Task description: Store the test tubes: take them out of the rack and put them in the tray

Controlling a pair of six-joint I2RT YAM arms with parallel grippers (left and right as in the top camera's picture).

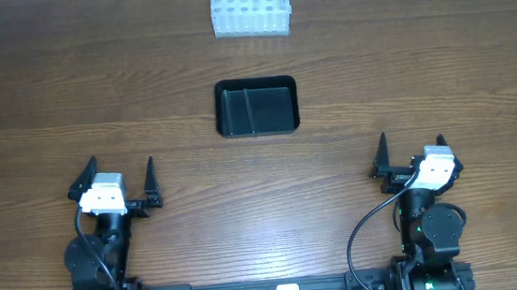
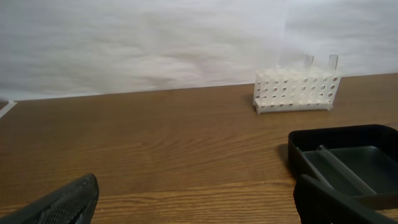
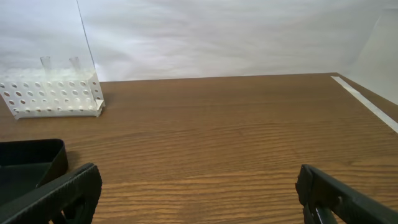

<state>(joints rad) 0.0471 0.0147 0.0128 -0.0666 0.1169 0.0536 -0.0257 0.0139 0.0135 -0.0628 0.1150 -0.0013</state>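
Bright, even light throughout — shadows faint, a soft sheen on the wooden table.

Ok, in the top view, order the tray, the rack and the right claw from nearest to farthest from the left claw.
From the left claw:
1. Black tray, up and right of it, toward the middle.
2. White rack, beyond the tray, at the far edge.
3. Right claw, far over on the right side.

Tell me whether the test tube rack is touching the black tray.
Apart. The top view shows a strip of bare table between the rack and the tray.
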